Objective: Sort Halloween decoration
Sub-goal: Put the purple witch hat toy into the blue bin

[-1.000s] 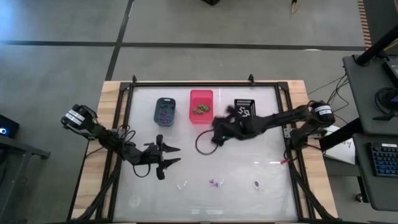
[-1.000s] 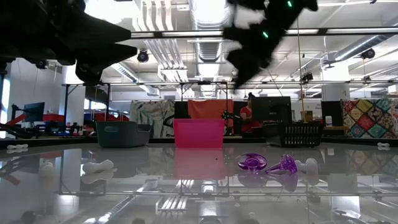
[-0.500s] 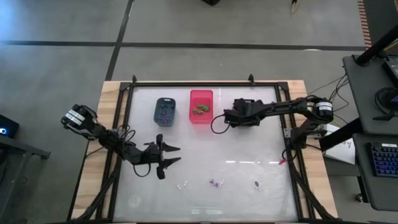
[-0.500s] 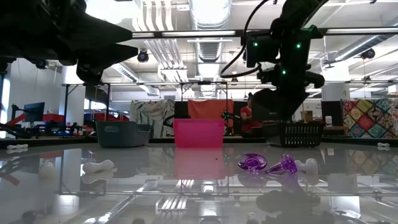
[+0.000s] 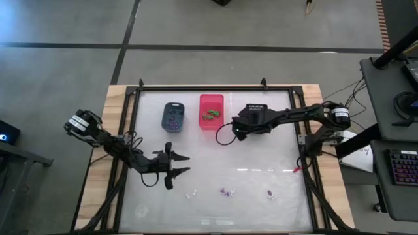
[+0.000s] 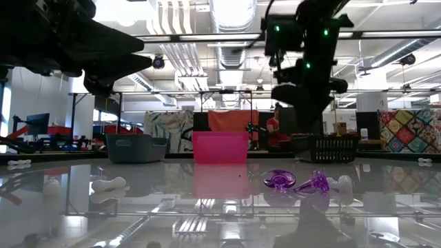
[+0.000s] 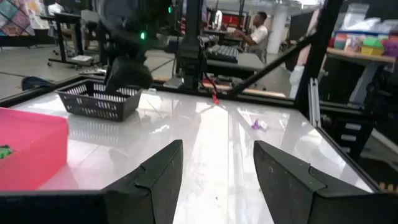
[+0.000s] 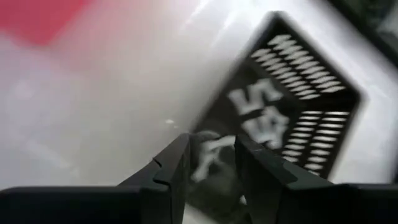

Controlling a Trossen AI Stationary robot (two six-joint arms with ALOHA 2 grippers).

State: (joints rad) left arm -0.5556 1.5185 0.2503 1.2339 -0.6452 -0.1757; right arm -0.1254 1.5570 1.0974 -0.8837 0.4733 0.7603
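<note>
Your glossy white surface (image 5: 261,179) carries three bins in a row along its far side: a blue-grey bin (image 5: 173,117) with purple trinkets (image 5: 172,120) inside, a pink bin (image 5: 211,111) with green trinkets (image 5: 210,115) inside, and a black slotted basket (image 5: 256,111) with white pieces (image 8: 261,118) in it. Your right arm reaches in from the right edge, and its right claw (image 8: 211,163) hangs over the black basket with its fingers spread and nothing between them. Your left arm lies low across the near left part, and its left claw (image 5: 176,164) points toward the middle, fingers spread wide and empty, well apart from the bins. The unsorted Halloween decoration waits near the front edge: two white pieces (image 5: 192,194), a purple pair (image 5: 226,192) beside them, and one more purple piece (image 5: 270,193) farther right. In the low view you can see a purple ring-like trinket (image 6: 280,179) and a purple cone-like one (image 6: 315,182) side by side on the surface.
</note>
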